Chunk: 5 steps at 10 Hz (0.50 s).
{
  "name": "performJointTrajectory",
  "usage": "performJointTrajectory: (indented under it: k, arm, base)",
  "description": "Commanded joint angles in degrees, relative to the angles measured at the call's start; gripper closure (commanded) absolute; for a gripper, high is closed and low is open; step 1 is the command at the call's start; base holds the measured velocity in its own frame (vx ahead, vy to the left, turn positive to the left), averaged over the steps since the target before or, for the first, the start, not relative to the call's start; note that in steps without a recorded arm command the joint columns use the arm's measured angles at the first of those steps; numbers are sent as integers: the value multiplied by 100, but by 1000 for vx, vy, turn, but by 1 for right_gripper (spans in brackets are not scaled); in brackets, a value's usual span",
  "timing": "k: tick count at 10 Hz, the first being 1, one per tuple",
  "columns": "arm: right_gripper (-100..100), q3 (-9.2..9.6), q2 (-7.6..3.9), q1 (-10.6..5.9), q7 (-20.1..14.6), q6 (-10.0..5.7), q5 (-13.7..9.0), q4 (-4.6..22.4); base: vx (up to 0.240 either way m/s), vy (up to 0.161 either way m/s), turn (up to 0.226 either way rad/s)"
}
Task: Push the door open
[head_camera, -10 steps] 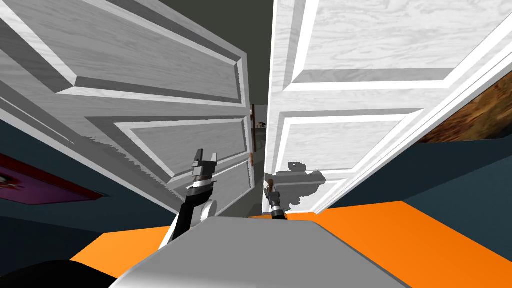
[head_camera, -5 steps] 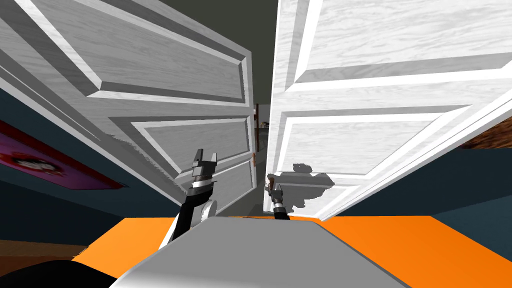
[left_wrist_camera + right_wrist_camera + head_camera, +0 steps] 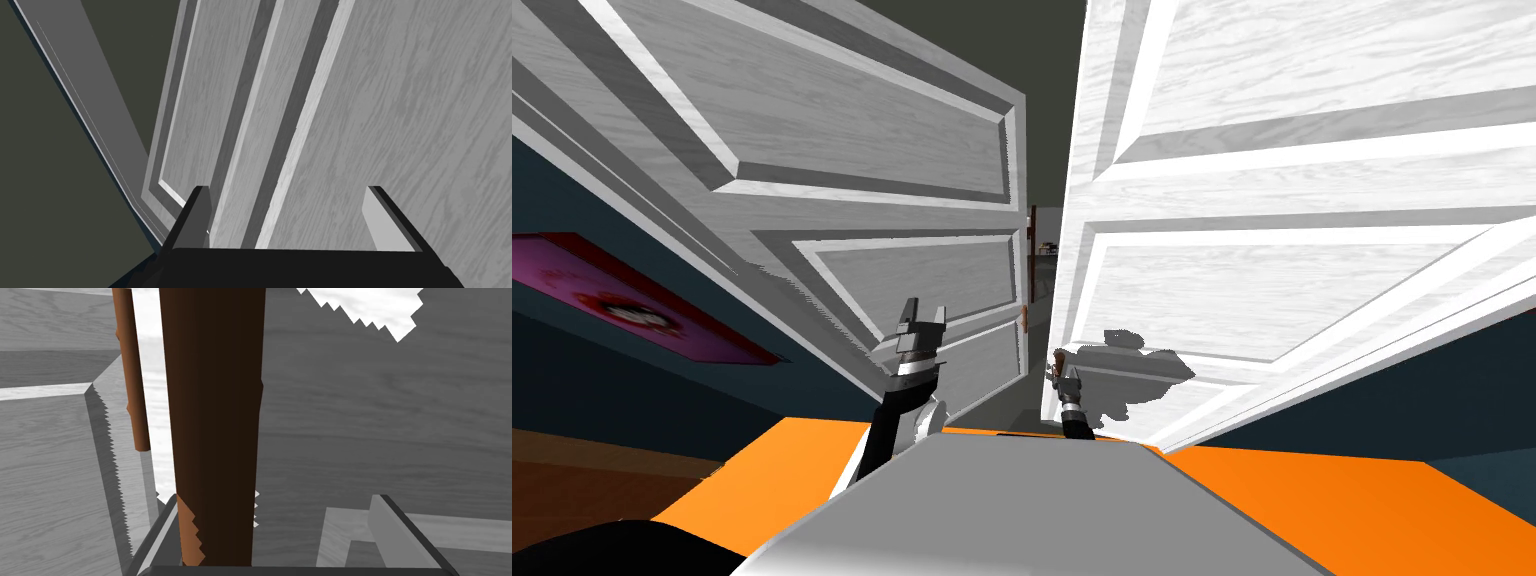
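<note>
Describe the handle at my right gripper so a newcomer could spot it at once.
Two white panelled doors stand ajar: take the brighter right door. By its edge at the gap is a dark brown bar handle, between the open fingers of the right gripper. The left door has a lighter brown handle with no gripper around it.

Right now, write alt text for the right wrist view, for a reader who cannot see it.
A dark brown door handle, bar-shaped, rises between the open fingers of the right claw, nearer one finger than the other. Behind it lies a shadowed grey-white panelled door, and a thinner brown handle shows farther off by the other door leaf.
</note>
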Motion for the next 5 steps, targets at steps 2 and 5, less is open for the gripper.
performJointTrajectory:
  k: [2, 5]
  arm:
    - [100, -219, -147, 152, 131, -62, -90, -271]
    - [100, -219, -147, 152, 131, -62, -90, -271]
  base:
    - [11, -2, 56]
    - [9, -2, 100]
